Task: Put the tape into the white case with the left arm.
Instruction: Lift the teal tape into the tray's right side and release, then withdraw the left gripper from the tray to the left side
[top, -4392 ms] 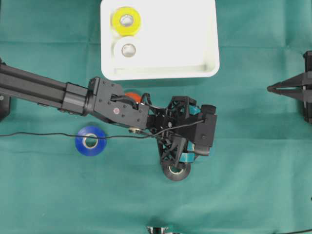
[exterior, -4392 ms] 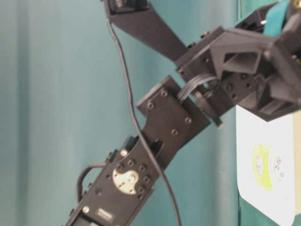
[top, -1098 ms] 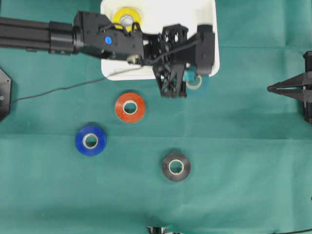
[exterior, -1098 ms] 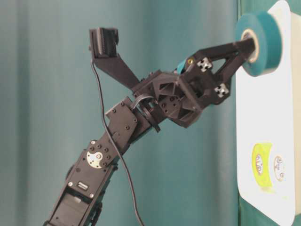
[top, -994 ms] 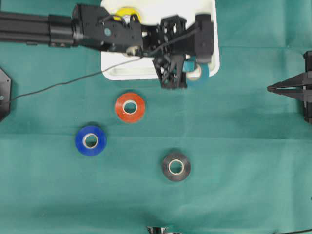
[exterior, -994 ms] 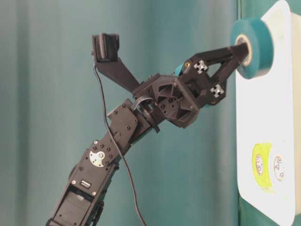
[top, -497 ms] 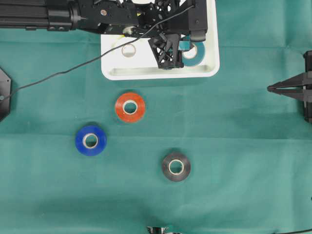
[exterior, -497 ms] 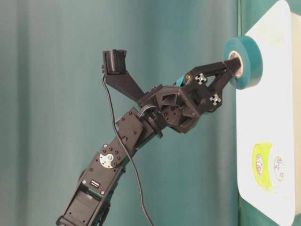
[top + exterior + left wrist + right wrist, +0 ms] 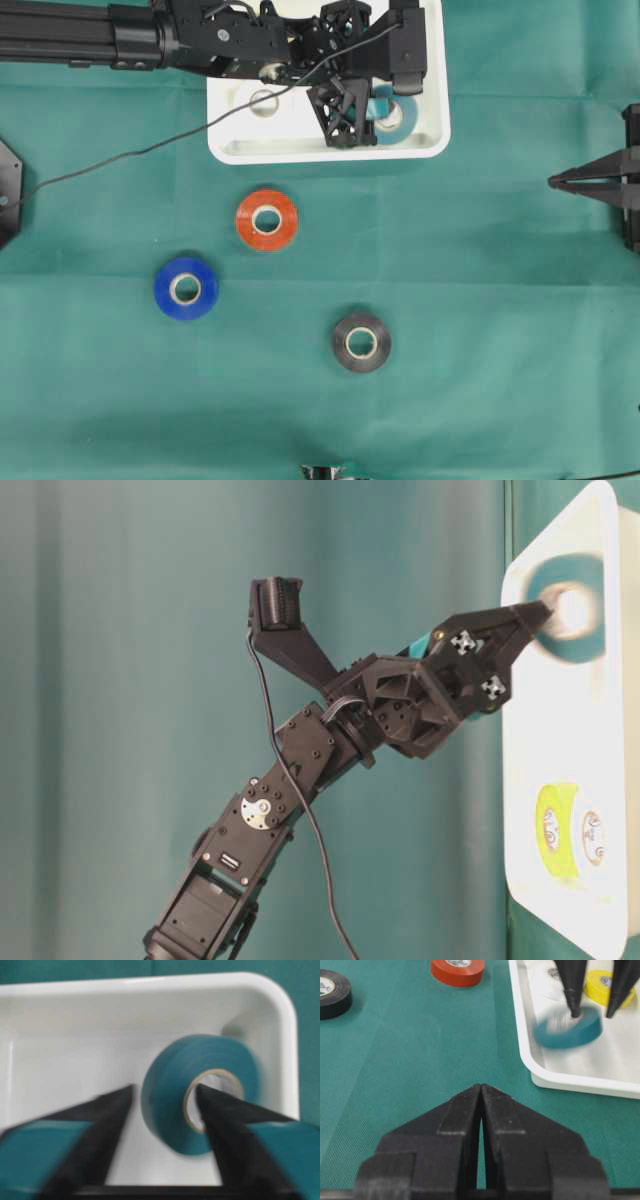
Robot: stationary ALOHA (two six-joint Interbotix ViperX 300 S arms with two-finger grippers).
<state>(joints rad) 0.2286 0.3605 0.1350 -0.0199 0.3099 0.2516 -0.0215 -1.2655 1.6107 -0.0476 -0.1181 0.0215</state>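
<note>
Teal tape [image 9: 200,1092] inside white case [image 9: 150,985], blurred, jaws apart.

Lab robot bench: green cloth [image 9: 480,330] covering the table, matching green curtain [image 9: 120,680] as backdrop, black arm [image 9: 300,770] with exposed cable [image 9: 120,160], tape rolls [image 9: 267,220] laid out as test items.

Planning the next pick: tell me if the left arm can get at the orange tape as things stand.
Probably yes. The orange tape lies flat on open cloth just outside the white case, nothing on or against it. The left gripper, jaws apart over the case, is nearby.
</note>
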